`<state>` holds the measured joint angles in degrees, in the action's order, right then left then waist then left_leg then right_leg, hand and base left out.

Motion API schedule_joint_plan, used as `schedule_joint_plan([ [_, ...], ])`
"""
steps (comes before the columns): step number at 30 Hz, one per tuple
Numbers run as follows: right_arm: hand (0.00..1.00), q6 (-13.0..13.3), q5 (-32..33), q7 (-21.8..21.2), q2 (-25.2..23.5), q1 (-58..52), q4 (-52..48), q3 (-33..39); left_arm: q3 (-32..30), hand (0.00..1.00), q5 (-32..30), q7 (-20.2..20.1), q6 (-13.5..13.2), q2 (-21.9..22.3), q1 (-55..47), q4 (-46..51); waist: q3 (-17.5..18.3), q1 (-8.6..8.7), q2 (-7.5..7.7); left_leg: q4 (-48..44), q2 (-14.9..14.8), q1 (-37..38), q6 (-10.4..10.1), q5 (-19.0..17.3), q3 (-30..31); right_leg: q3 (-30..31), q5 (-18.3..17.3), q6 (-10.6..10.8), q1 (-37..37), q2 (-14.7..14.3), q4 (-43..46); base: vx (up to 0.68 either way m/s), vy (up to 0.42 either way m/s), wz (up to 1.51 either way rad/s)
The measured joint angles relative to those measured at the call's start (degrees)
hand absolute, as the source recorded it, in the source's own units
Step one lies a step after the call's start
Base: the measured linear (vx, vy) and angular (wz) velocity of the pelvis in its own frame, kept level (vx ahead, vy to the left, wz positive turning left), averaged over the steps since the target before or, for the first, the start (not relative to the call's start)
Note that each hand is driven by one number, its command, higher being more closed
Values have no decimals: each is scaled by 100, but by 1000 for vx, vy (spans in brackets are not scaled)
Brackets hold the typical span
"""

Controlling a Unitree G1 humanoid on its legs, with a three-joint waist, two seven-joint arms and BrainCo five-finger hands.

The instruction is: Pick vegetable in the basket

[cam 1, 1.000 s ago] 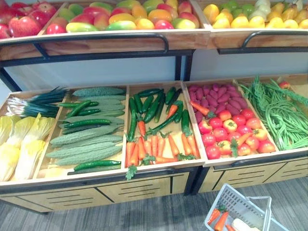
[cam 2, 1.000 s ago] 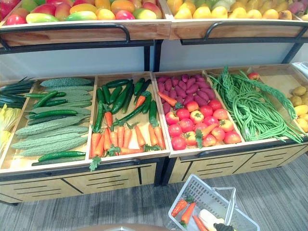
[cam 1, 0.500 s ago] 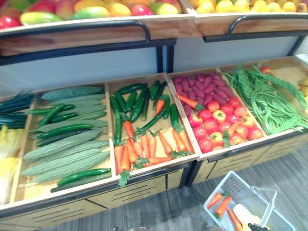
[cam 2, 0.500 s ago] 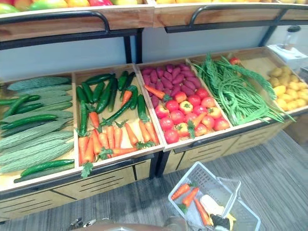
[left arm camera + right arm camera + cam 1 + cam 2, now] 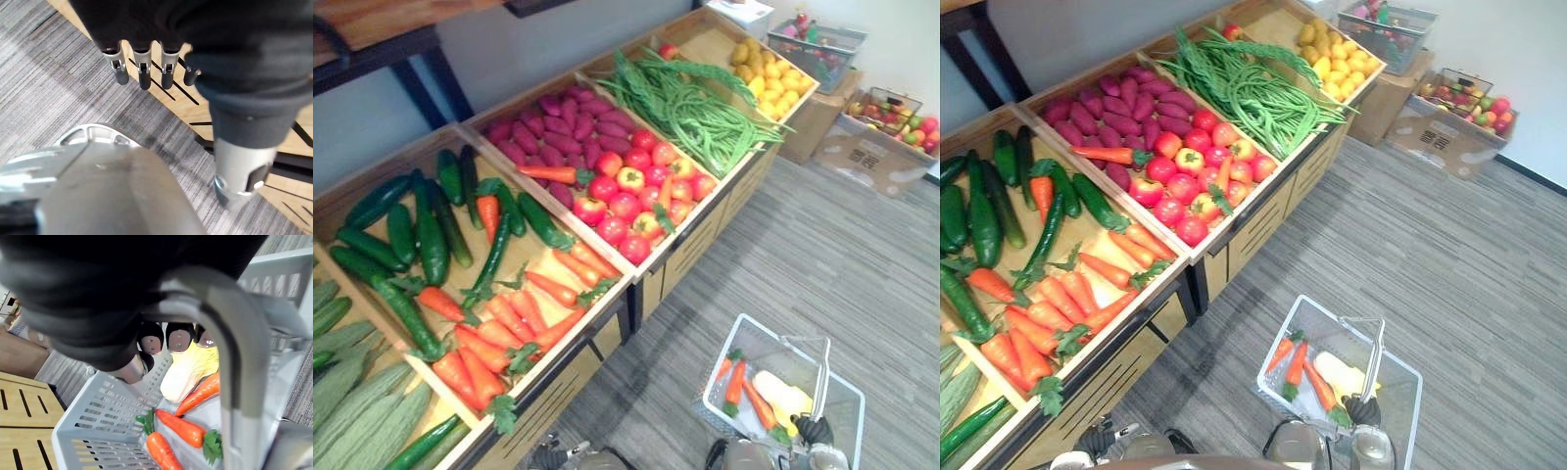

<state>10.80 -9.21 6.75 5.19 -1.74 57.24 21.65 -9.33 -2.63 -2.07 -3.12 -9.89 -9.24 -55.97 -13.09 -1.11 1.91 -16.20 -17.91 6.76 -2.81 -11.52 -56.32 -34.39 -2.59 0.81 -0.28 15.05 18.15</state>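
My right hand [image 5: 178, 340] is shut on the grey handle [image 5: 234, 357] of a pale plastic basket [image 5: 721, 364], which hangs low over the floor in front of the stand. The hand also shows as a dark shape [image 5: 818, 429] at the basket's near side. Inside lie a few orange carrots [image 5: 181, 426] and a pale yellow cabbage [image 5: 190, 372]. My left hand [image 5: 142, 68] hangs open beside the stand's wooden front, holding nothing. On the stand are carrots [image 5: 499, 323], dark cucumbers [image 5: 421, 235], tomatoes [image 5: 636, 201], purple sweet potatoes [image 5: 548, 122] and green beans [image 5: 695, 108].
Bitter gourds [image 5: 352, 411] fill the stand's near left bin and yellow potatoes [image 5: 769, 73] its far end. Beyond that end stand cardboard boxes [image 5: 881, 137] with fruit and another basket [image 5: 818, 39]. Grey striped floor [image 5: 842, 264] lies open to the right.
The whole picture has swung to the right, so the stand now runs diagonally and the upper shelf's fruit has left the view. The basket stays in my right hand.
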Motion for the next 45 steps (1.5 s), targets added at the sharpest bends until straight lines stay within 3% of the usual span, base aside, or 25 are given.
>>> schedule_joint_plan([
  [3,100,132,-212,-81,56,26,6,-350,-53,0,-3,54,2,46,-16,-27,43,17,24,-82,-174,104,-127,77,-526,-30,106,118,169,-502,-1032,6,-208,-122],
  [6,100,157,-206,-112,57,-77,-8,-526,29,0,-45,62,-3,103,69,-59,61,257,8,-88,-230,275,-231,172,-605,55,146,180,377,-719,-1451,-74,-163,-45],
  [11,100,106,-199,-100,56,-389,-139,-520,128,0,-282,98,-8,86,262,-56,112,303,-44,-423,-498,312,-336,267,-474,298,174,166,471,-949,-1725,-107,-72,-23],
  [12,100,55,-195,-89,62,-428,-269,-500,159,0,-280,81,-7,103,222,-54,102,299,-58,-906,-639,132,-249,322,183,518,175,157,445,-968,-1708,-118,-35,-77],
  [13,100,34,-196,-71,79,-420,-295,-503,162,0,-282,90,-19,98,163,-61,100,254,-34,-1171,-494,-159,-148,299,1204,851,156,128,380,-890,-1649,-125,-21,-105],
  [15,100,23,-200,-77,190,-286,-276,-598,233,0,-273,173,-121,188,-22,-56,99,176,-32,-441,277,-175,-254,15,2618,1502,141,104,117,-758,-1502,-131,97,-166],
  [16,100,31,-201,-88,303,-199,-275,-661,245,0,-234,225,-192,325,-173,-67,155,164,-189,143,680,-165,-227,20,3374,1986,207,158,-97,-818,-1485,-121,192,-207],
  [17,100,37,-203,-92,373,-196,-275,-694,323,0,-223,303,-192,387,-255,-97,189,146,-357,507,850,-167,-229,151,3759,2262,250,213,-212,-929,-1514,-77,161,-201],
  [18,100,25,-203,-96,399,-207,-229,-720,374,0,-213,377,-187,431,-239,-146,213,164,-471,654,903,-80,-293,1,4045,2570,366,294,-302,-1055,-1616,28,179,-149],
  [20,100,22,-191,-88,379,-287,-200,-746,396,0,-218,445,-255,381,-170,-171,266,184,-443,687,1121,-89,-264,-84,4450,2931,691,398,-299,-1078,-2154,50,131,-100],
  [23,100,15,-133,-60,379,-287,-7,-749,389,0,-258,553,-381,257,-167,-259,266,218,-214,587,1372,-180,-246,-89,4610,3289,872,450,-377,-899,-2468,-21,116,-66],
  [27,100,-53,85,49,378,-383,76,-688,456,0,-266,629,-388,255,-153,-312,319,253,-237,615,1437,-133,-66,-435,4606,3430,1177,502,-447,-885,-2469,-34,92,-19],
  [35,100,-9,294,284,304,-413,253,-630,622,0,-249,603,-383,208,18,-524,370,257,-244,621,1422,109,-116,-516,4529,3620,1253,584,-379,-1009,-2341,17,5,-17],
  [40,100,72,292,330,249,-402,273,-639,681,0,-223,595,-380,160,82,-521,339,245,-151,583,1416,147,-68,-684,4273,3816,1254,547,-449,-1069,-2318,-51,-12,-30],
  [45,100,122,294,449,172,-402,369,-625,680,0,-225,597,-365,130,78,-521,344,241,-150,595,1271,207,-148,-739,4128,3452,1255,480,-444,-1103,-2381,13,-44,-16],
])
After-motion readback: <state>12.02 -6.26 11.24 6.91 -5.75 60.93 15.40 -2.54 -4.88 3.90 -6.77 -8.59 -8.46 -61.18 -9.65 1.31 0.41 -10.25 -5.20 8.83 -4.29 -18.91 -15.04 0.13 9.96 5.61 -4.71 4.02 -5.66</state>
